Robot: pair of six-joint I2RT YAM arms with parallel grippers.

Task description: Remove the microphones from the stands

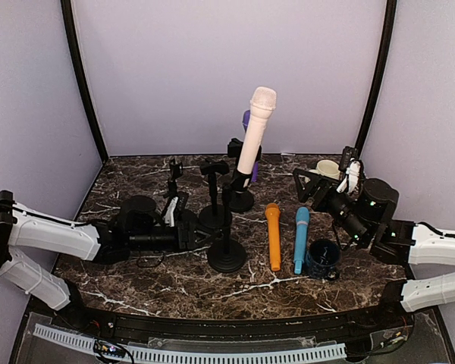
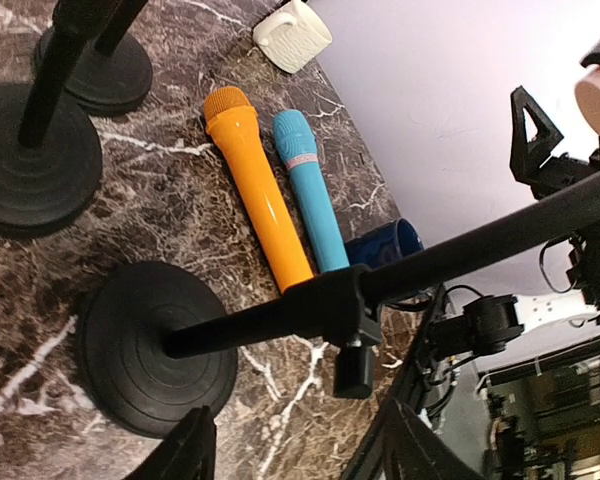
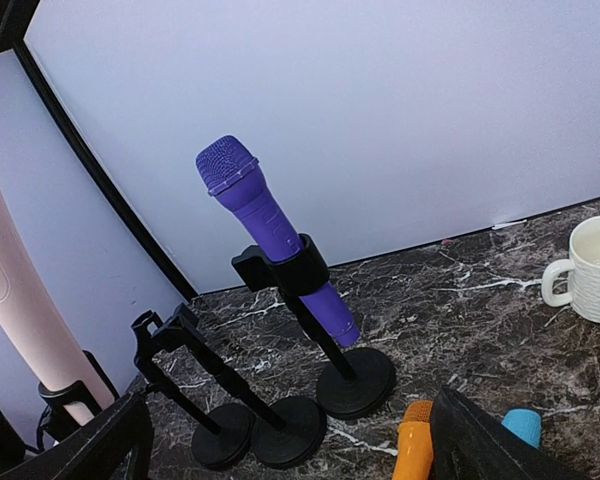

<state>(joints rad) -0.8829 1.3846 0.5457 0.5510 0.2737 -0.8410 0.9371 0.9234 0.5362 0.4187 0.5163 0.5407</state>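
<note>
Seemingly parted, left gripper (image 2: 300, 425) sits beside the stand pole (image 2: 260, 325); right gripper (image 3: 292, 405) gapes wide, apart from the purple microphone (image 3: 252, 205).

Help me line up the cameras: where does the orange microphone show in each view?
Top external: orange microphone lies flat, right of centre.
Left wrist: upper middle, lying diagonally.
Right wrist: only its head, at the bottom edge.
Shared landmark: the blue microphone beside it in every view.

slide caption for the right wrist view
Purple microphone clipped in its black round-based stand on the dark marble table, white ceramic mug at right.
</note>
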